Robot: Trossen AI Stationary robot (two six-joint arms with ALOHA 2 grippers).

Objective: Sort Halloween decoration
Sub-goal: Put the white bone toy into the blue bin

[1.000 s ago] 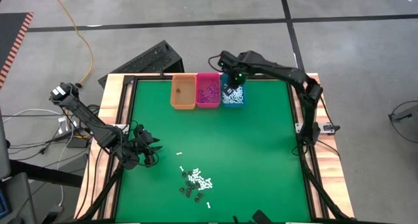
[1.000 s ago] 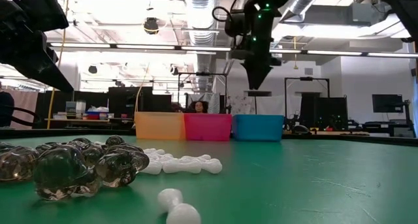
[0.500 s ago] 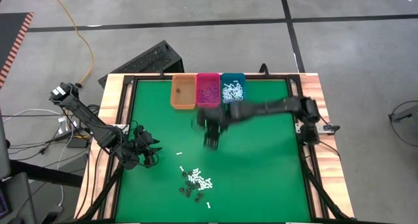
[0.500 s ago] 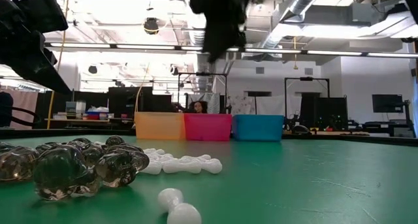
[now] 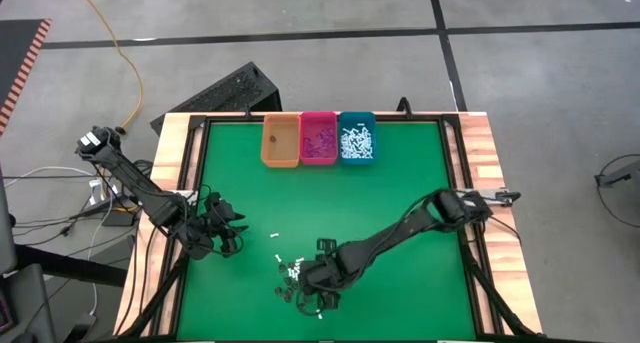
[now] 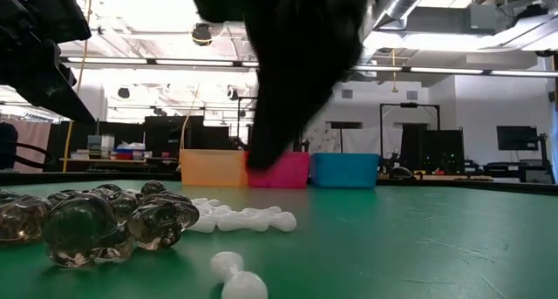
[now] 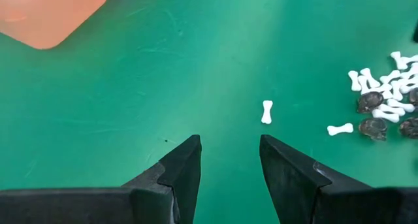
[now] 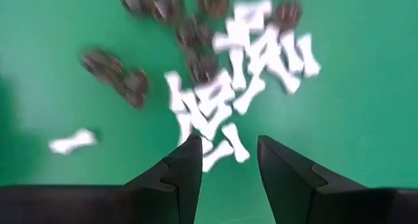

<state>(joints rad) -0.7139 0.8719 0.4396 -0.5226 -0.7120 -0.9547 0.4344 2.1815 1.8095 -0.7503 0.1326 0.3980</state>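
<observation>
Right gripper (image 8: 222, 160): hanging low over the heap of Halloween decoration pieces (image 5: 300, 278) near the front of the green table (image 5: 400, 193); its two fingers are standing apart with a clear gap, and nothing is sitting between them.
Left gripper (image 7: 228, 160): waiting at the table's left side, fingers parted and empty, pointing toward one stray white bone (image 7: 266, 112).
Work pieces: white bones (image 8: 251, 51) and dark brown-black bits (image 8: 114, 70) are lying mixed on the mat, many touching or overlapping; a lone white bone (image 8: 72, 142) is lying beside the heap, apart from it.
Destination: orange bin (image 5: 280, 141), pink bin (image 5: 319, 138) and teal bin (image 5: 357, 138) are standing side by side at the far edge, well apart from the heap; the teal bin is holding white pieces, the pink bin purple ones.
Step in hand (judged): selecting one piece for pickup.
Technique: choosing a piece at the heap's edge, or the lone bone, is advisable, since neighbours are touching in the middle. Aligning the fingers across the bone's narrow shaft, not along its length, is giving the surest hold.
Descent: lowering until the fingertips are just meeting the mat before closing.
Risk: closing in the dense middle is likely catching two pieces, or scattering them.
Low view: the right arm (image 6: 296, 81) is blocking the upper middle of the scene; the contact point is not showing there.
</observation>
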